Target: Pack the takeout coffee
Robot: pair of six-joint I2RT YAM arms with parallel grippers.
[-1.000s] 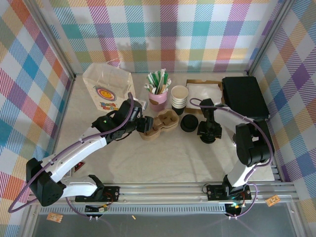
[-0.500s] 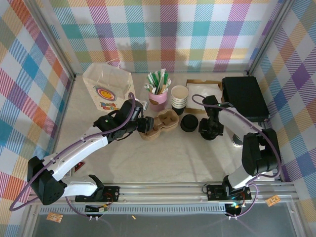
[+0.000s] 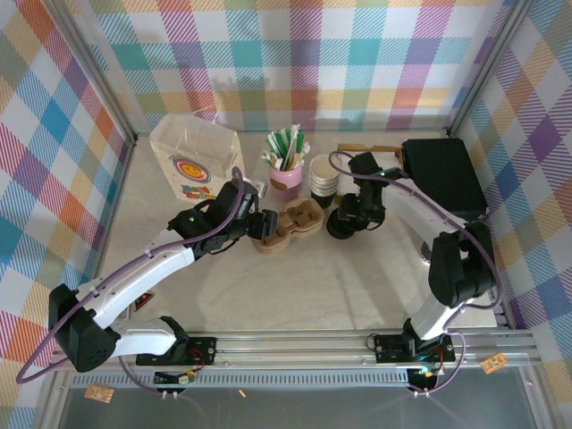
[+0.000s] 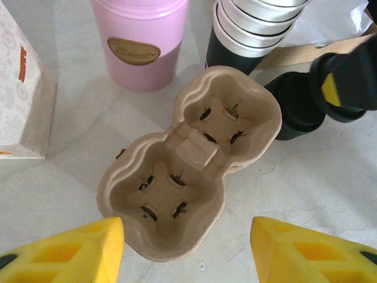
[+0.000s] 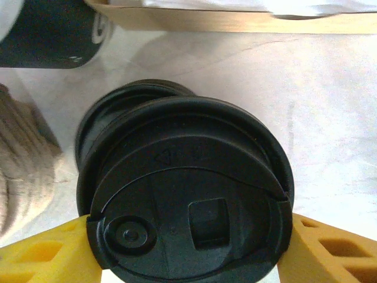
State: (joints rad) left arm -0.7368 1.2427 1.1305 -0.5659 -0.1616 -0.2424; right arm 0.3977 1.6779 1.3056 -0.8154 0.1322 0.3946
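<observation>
Above pale table (image 3: pixel 295 286), just right of carrier (image 4: pixel 188 171): loose black lid clamped in right gripper (image 5: pixel 188 250); left gripper (image 4: pixel 185 250) wide, above carrier's near end.

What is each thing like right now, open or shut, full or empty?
Brown pulp two-cup carrier: both pockets empty.
Black plastic lid: loose, held by right gripper.
Left gripper: open, above carrier's end.
Pink cylindrical plastic holder: upright, holding stirrers.
Stacked cream paper cups: upright, lidless.

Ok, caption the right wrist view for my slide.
Right gripper clamps a black lid, with the stack of loose lids just beyond it.
</observation>
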